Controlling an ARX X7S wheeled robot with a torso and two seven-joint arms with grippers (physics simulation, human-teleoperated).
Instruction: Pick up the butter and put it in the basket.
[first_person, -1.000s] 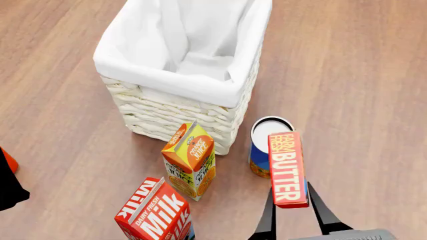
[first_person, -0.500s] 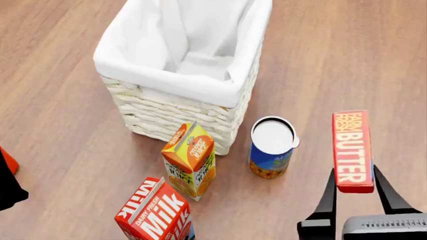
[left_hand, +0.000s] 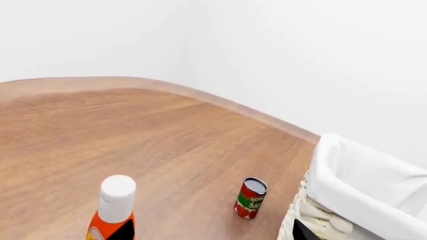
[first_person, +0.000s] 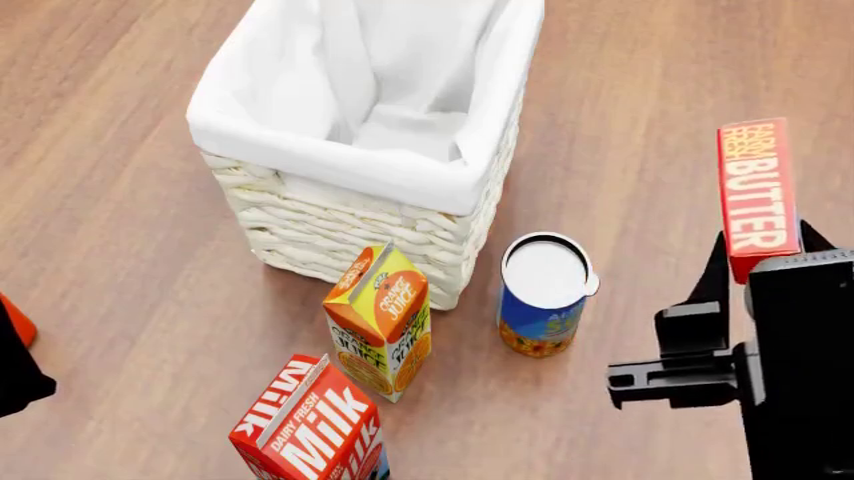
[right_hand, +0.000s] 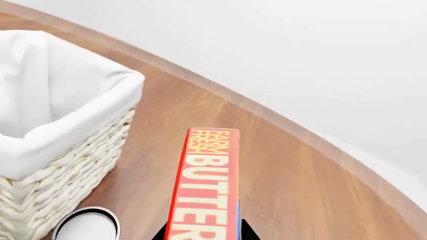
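Note:
The butter (first_person: 758, 195), a slim red box with white lettering, is held up in the air with my right gripper (first_person: 761, 255) shut on its lower end. It hangs to the right of the basket (first_person: 334, 150) and above the wood table. In the right wrist view the butter (right_hand: 207, 185) stands between the dark fingers of the right gripper (right_hand: 203, 236), and the basket's cloth rim (right_hand: 67, 115) lies off to one side. My left gripper (left_hand: 213, 236) is open with nothing between its fingertips (left_hand: 123, 232), beside the basket (left_hand: 360, 180).
An orange juice carton (first_person: 380, 320), a milk carton (first_person: 314, 425) and a blue can with a white lid (first_person: 545, 295) stand in front of the basket. The left wrist view shows an orange bottle with a white cap (left_hand: 117, 200) and a tomato sauce can (left_hand: 251, 197).
My right gripper has carried the butter up and to the right, away from the blue can, and the box now sits much higher in the head view.

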